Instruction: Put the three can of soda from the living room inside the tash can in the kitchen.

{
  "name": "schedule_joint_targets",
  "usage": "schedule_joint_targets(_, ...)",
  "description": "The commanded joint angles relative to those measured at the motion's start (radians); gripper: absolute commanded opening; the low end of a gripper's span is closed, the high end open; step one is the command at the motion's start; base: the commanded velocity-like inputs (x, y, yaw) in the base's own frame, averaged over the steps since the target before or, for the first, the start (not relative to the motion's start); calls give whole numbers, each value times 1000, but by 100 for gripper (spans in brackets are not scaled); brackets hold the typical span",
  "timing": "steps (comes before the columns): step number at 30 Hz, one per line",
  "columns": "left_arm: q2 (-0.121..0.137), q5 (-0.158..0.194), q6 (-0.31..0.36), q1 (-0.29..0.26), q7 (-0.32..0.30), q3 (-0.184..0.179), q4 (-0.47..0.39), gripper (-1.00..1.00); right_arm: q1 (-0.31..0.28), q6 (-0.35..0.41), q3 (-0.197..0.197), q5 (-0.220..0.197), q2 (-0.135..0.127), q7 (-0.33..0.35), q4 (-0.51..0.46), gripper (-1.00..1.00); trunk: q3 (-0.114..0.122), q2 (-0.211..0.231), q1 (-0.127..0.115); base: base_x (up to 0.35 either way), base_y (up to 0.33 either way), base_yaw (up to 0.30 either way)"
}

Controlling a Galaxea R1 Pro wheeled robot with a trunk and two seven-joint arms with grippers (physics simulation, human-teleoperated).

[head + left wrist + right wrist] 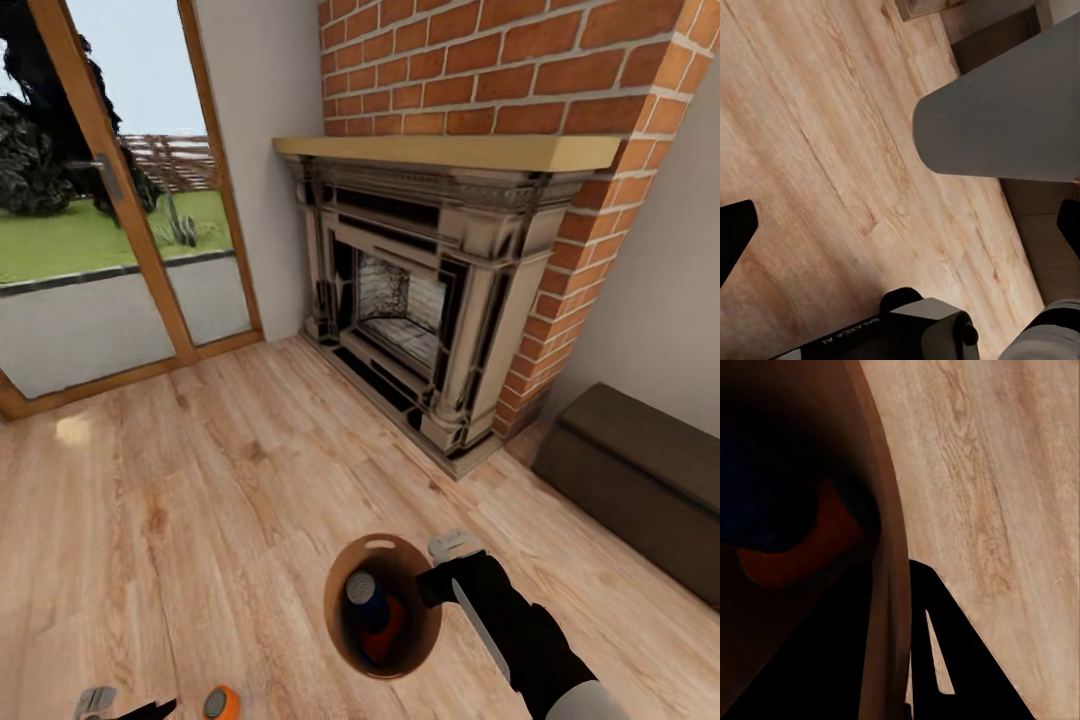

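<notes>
The tash can, brown inside with an oval handle slot, hangs above the plank floor of the living room, and my right gripper is shut on its rim. Inside it lie a blue can of soda and an orange one. The right wrist view shows the bin's wall between the two dark fingers, with the orange can deep inside. Another orange can shows beside my left gripper. In the left wrist view its fingers stand wide apart with nothing between them, below the bin's grey outside.
A red brick fireplace with a wooden mantel stands ahead. A glass door with a wood frame is at the left. A long dark wood cabinet runs along the right wall. Light plank floor stretches between them.
</notes>
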Motion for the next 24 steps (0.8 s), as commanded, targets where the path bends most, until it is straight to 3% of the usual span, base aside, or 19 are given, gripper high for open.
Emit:
schedule_joint_targets(1, 0, 0, 0, 0, 0, 0, 0, 100, 0, 0, 0, -18, 0, 6, 0, -100, 0, 0, 0, -118, 285, 270)
schedule_joint_targets(12, 0, 1, 0, 0, 0, 0, 0, 100, 0, 0, 0, -18, 0, 6, 0, -100, -3, 0, 0, -6, 287, 280)
schedule_joint_targets(18, 0, 0, 1, 0, 1, 0, -1, 100, 0, 0, 0, -18, 0, 6, 0, -100, -6, 0, 0, 223, 249, 262)
schedule_joint_targets(24, 0, 0, 1, 0, 1, -1, -1, 100, 0, 0, 0, -18, 0, 6, 0, -100, -6, 0, 0, 320, 74, 74)
